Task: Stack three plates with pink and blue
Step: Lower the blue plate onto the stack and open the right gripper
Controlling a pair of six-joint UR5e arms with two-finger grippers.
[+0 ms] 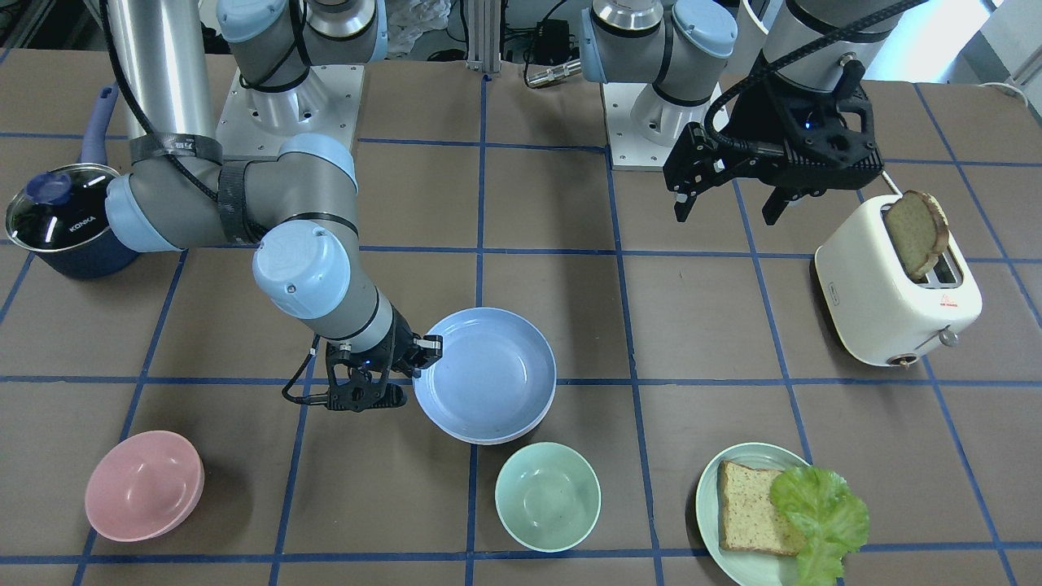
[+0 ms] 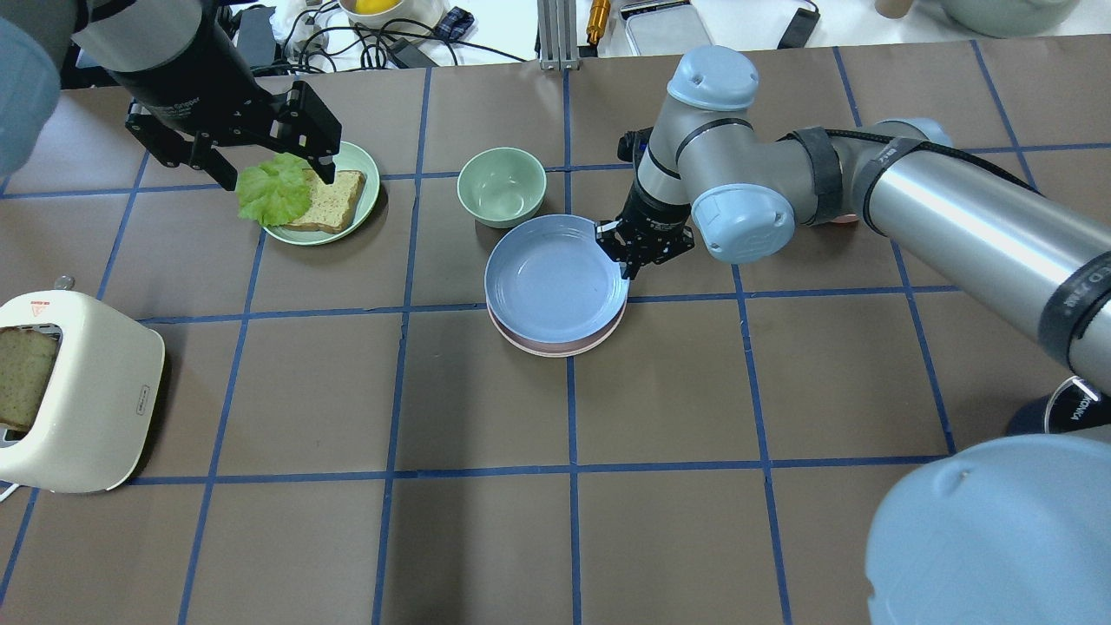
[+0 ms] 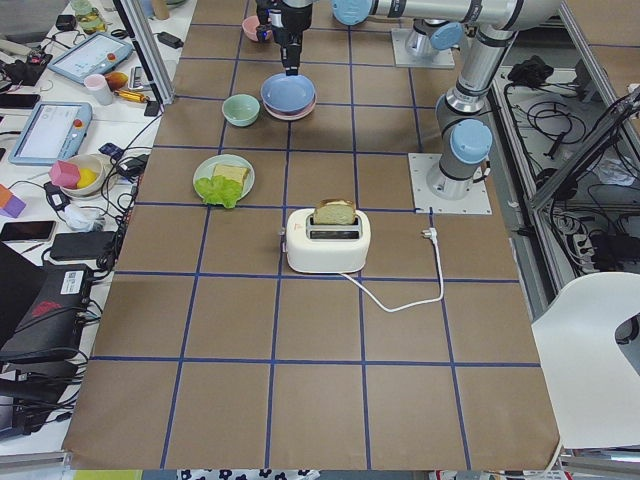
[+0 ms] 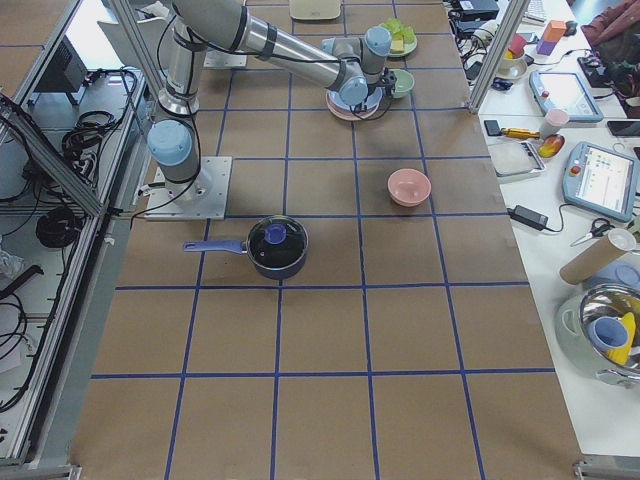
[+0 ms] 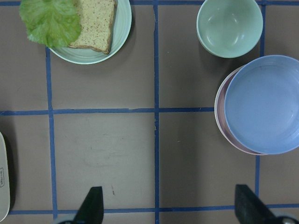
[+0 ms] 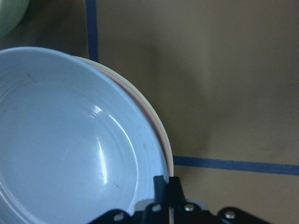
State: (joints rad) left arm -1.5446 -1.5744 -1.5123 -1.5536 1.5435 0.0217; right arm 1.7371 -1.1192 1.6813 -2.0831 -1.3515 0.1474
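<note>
The blue plate (image 2: 555, 278) is held, hollow side up, just above the pink plate (image 5: 219, 109). Both are near the middle of the desk (image 2: 694, 391). The blue plate is round, so it has no long side. It is held a bit off, so the pink rim peeks out on the robot's side. The right tool (image 1: 429, 350) pinches the blue plate's rim. The left tool (image 1: 727, 216) hangs above the desk, fingers spread wide, well apart from the blue plate.
</note>
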